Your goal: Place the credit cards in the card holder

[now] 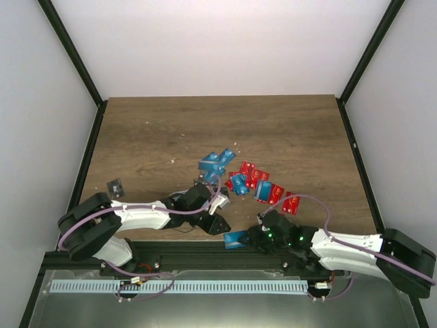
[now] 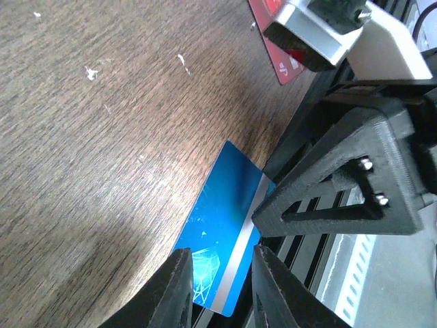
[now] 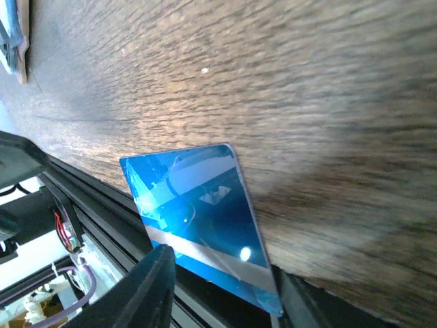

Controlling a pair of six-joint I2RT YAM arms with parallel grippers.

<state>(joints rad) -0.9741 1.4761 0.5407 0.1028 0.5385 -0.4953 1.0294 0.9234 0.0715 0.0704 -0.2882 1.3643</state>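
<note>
From above, the credit cards (image 1: 249, 179) lie loose in a red and blue cluster on the middle of the worktop (image 1: 300, 130). One dark card (image 1: 116, 186) lies well apart from them, near the left edge. A small tan patch on the near side of the cluster looks like the card holder (image 1: 206, 179), but it is too small to tell what, if anything, is in it. One blue card (image 1: 235, 239) sits alone at the worktop's near edge, between the left gripper (image 1: 218, 223) and the right gripper (image 1: 255, 237).

In the left wrist view, the blue card, which has a silver stripe, hangs over the near edge. The left jaws are partly apart and grasp nothing; the card's end shows through their gap. A black triangular finger of the right gripper meets the card's striped side.

In the right wrist view, the card's overhanging end lies between the right jaws. They are not pinching it yet. A tan edge with blue against it is cut off at the upper left corner.
</note>
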